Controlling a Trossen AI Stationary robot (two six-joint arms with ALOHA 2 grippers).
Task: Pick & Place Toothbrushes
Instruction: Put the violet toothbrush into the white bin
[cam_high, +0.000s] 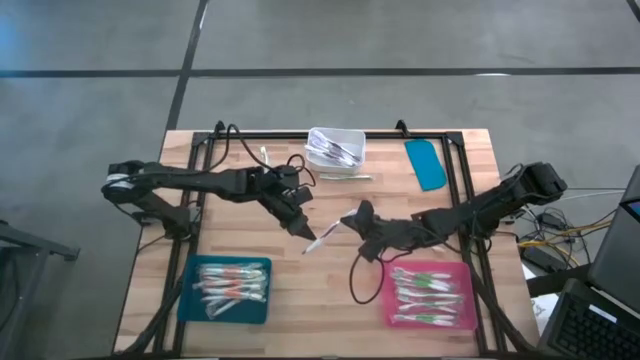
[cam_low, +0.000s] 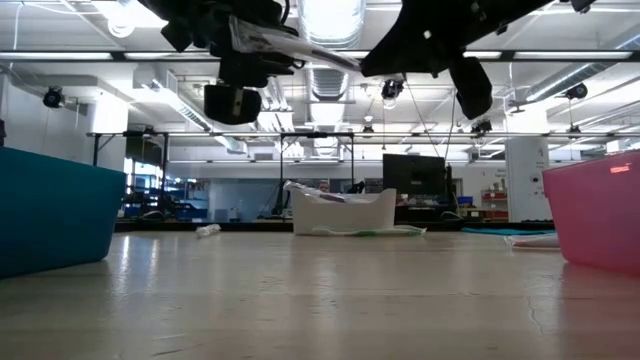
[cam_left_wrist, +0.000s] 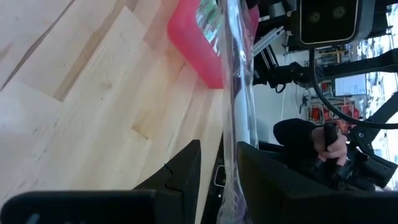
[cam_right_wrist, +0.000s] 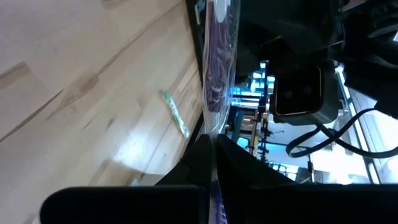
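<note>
Handover is looking like the step in hand: one thin, whitish wrapped toothbrush (cam_high: 323, 236) is hanging in the air above the middle of the pale wooden tabletop (cam_high: 330, 300), spanning the gap between the two tools. The left tool (cam_high: 301, 229) is open around one end, and in the left wrist view its dark fingers (cam_left_wrist: 186, 168) are standing a little apart with the clear wrapper (cam_left_wrist: 236, 93) running between them, so they are not yet clamping. The right tool (cam_high: 352, 217) is meeting the other end, and in the right wrist view its fingers (cam_right_wrist: 202, 152) are pressing together on the wrapper's edge (cam_right_wrist: 214, 68). Behind the right tool, toward its own arm's side, the flat pink rectangular tray (cam_high: 430, 296) is lying with a batch of toothbrushes already inside; behind the left tool, the flat teal rectangular tray (cam_high: 226, 290) is holding another batch. Beyond both tools, at the far edge, the small white rectangular bin (cam_high: 335, 146) is holding more. A judgement only: the next move is calling for the right tool to let go cleanly once the left one takes hold, then carries the brush to its tray; the thin, slippery wrapper could be slipping or twisting during the release.
</note>
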